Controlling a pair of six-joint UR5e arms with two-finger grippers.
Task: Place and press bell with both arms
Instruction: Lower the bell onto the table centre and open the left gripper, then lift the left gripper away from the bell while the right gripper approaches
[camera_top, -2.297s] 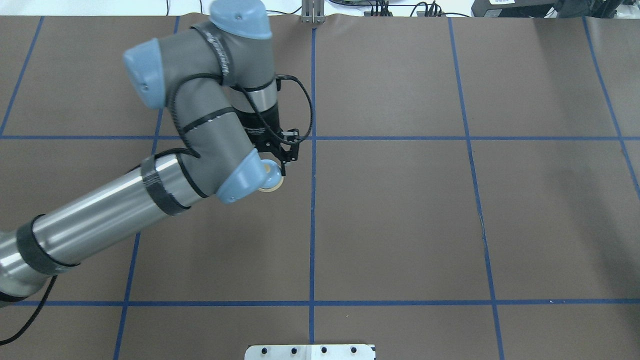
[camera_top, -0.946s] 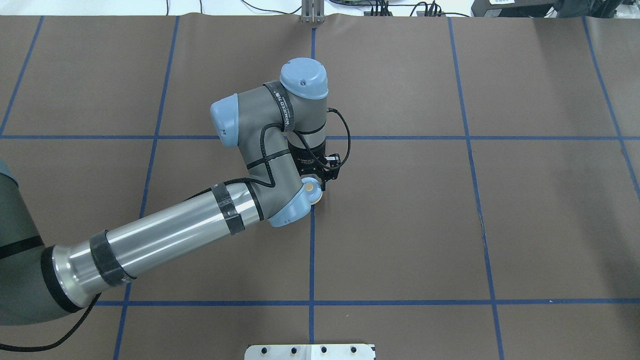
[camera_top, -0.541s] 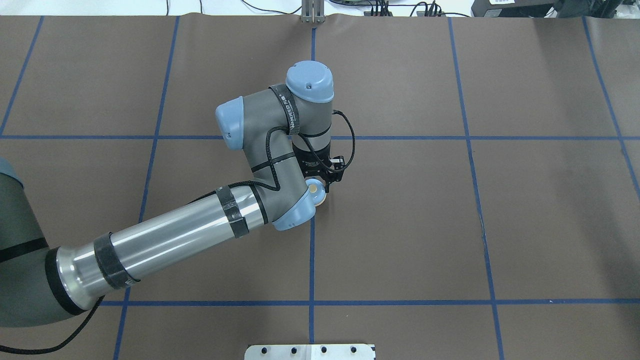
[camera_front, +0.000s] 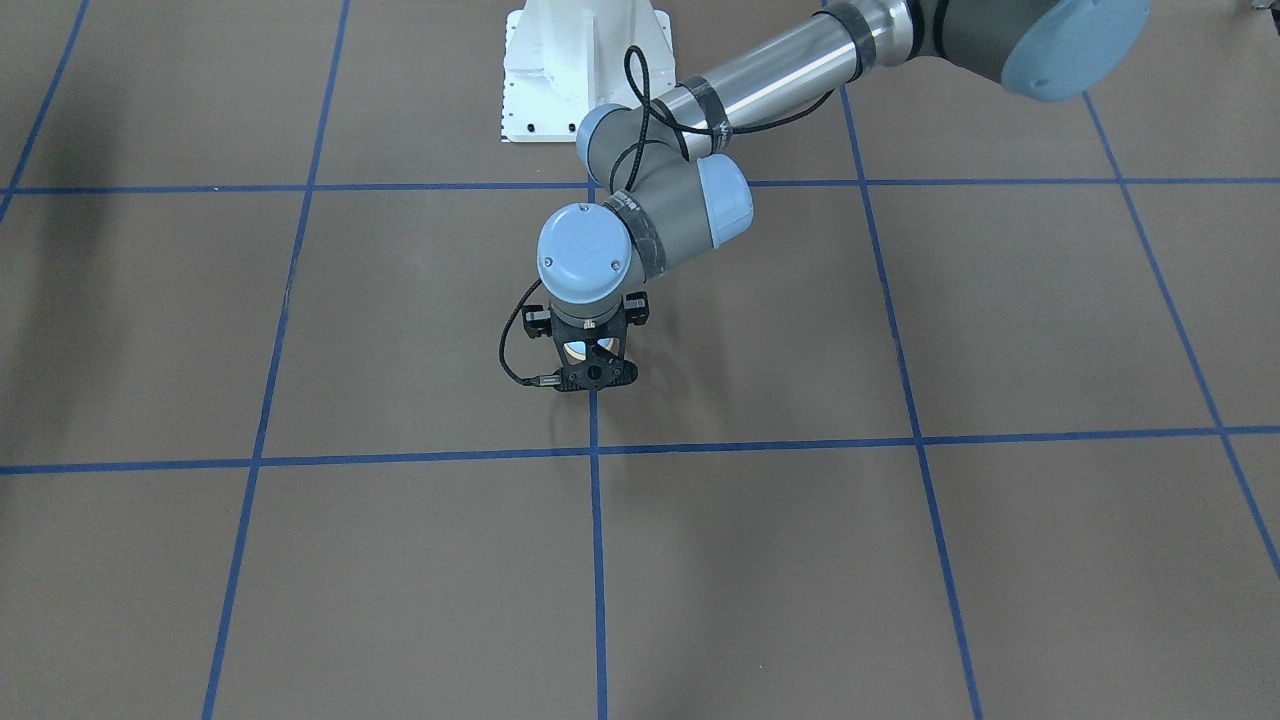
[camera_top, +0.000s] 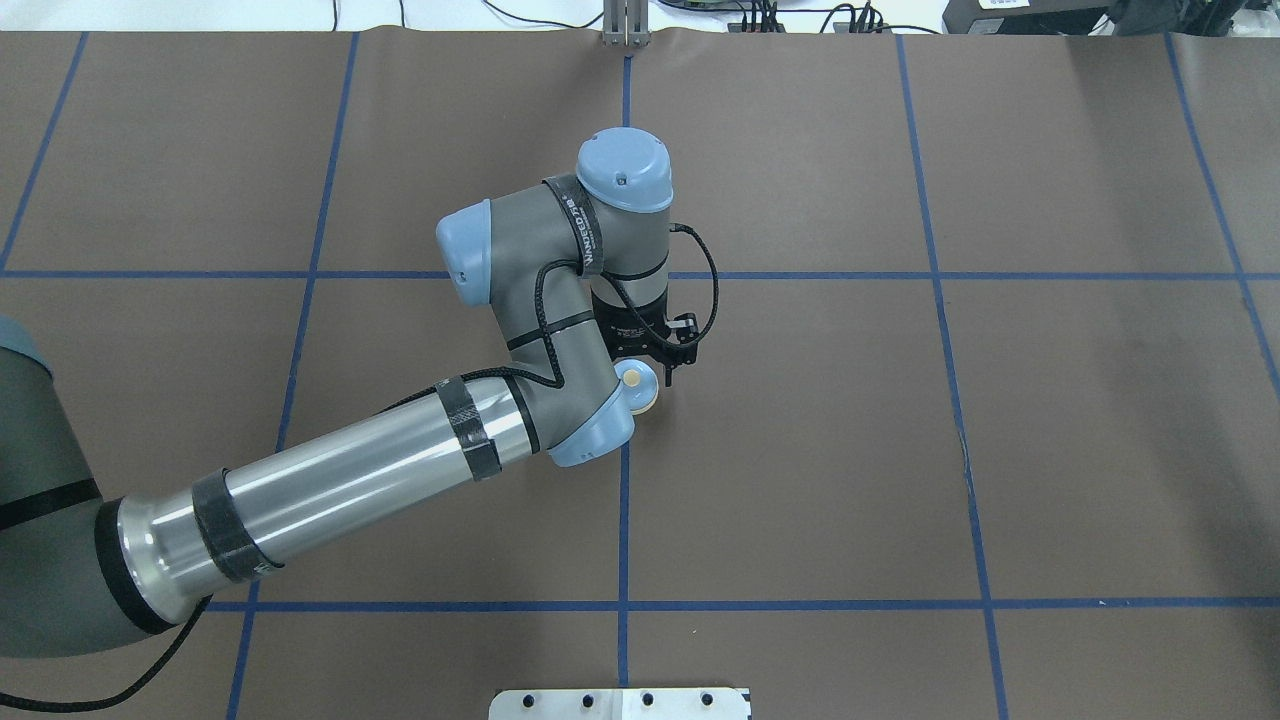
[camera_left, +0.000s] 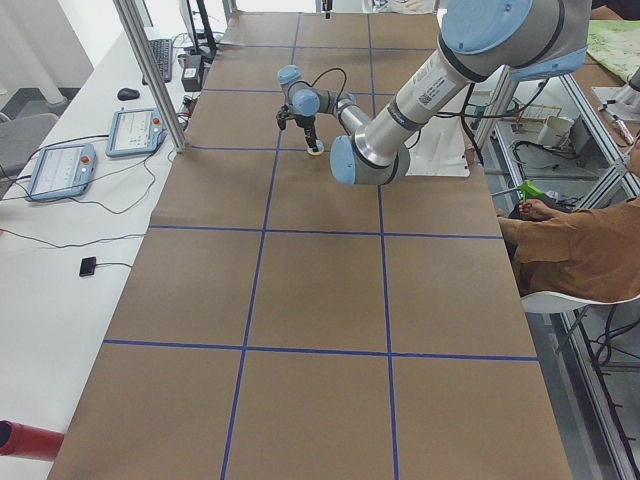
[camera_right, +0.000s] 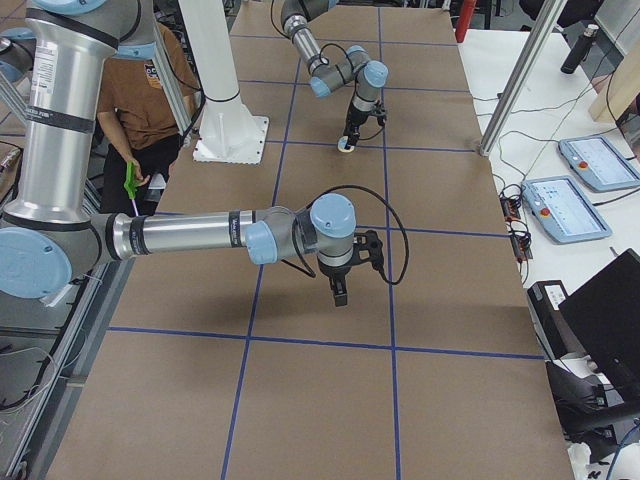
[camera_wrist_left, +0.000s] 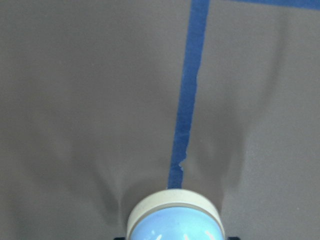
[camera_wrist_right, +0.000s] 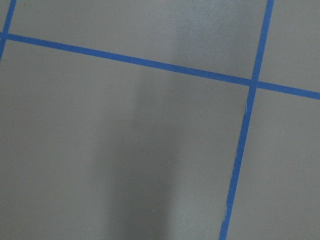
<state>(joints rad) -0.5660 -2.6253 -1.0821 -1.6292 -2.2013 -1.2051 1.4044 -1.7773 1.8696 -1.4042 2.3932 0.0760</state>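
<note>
The light-blue bell (camera_top: 638, 386) with its cream base sits between the fingers of my left gripper (camera_top: 652, 372), which is opening, on the brown table by the middle blue tape line. The left wrist view shows the bell (camera_wrist_left: 175, 222) at the bottom edge, next to the tape line. It also shows in the front view (camera_front: 577, 350) inside the gripper (camera_front: 592, 378). Its base touches the table. My right gripper (camera_right: 339, 296) shows only in the exterior right view, hanging over the table far from the bell (camera_right: 345, 147); it is open.
The white pedestal (camera_front: 580, 70) stands at the robot's side of the table. An operator sits beside the table (camera_left: 580, 250). Teach pendants (camera_left: 135, 130) lie on the far bench. A metal frame post (camera_left: 150, 70) stands at the table's far edge.
My left arm has carried the bell rightward from the left-hand square to the middle tape line and lowered it. In the last half second it has moved only slightly right.
</note>
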